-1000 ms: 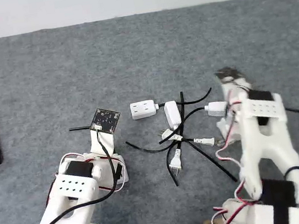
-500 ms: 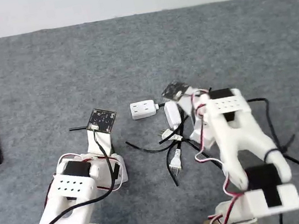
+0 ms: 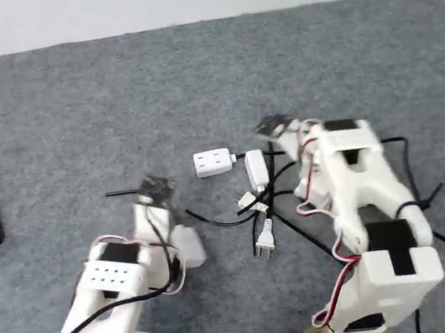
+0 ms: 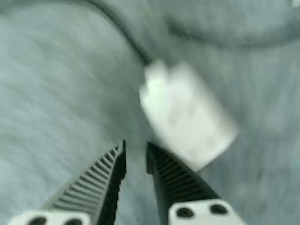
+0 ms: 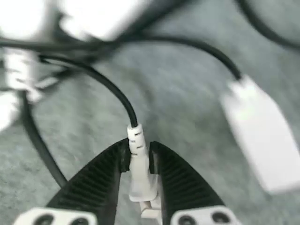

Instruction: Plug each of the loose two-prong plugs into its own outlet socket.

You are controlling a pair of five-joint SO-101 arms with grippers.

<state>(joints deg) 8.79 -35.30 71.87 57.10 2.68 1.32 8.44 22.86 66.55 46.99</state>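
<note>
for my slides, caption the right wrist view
Right fingers clamp a white plug on its black cord, a white socket nearby on grey carpet.

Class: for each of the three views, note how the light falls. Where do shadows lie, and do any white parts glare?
High view: soft, even light over the grey mat, shadows faint, no glare. Left wrist view: the white block shines bright against the mat. Right wrist view: the plug in the right gripper is bright, the gaps beside it dark.

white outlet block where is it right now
In the high view the white outlet block lies on the grey table near the middle, just left of the cord tangle.
</note>
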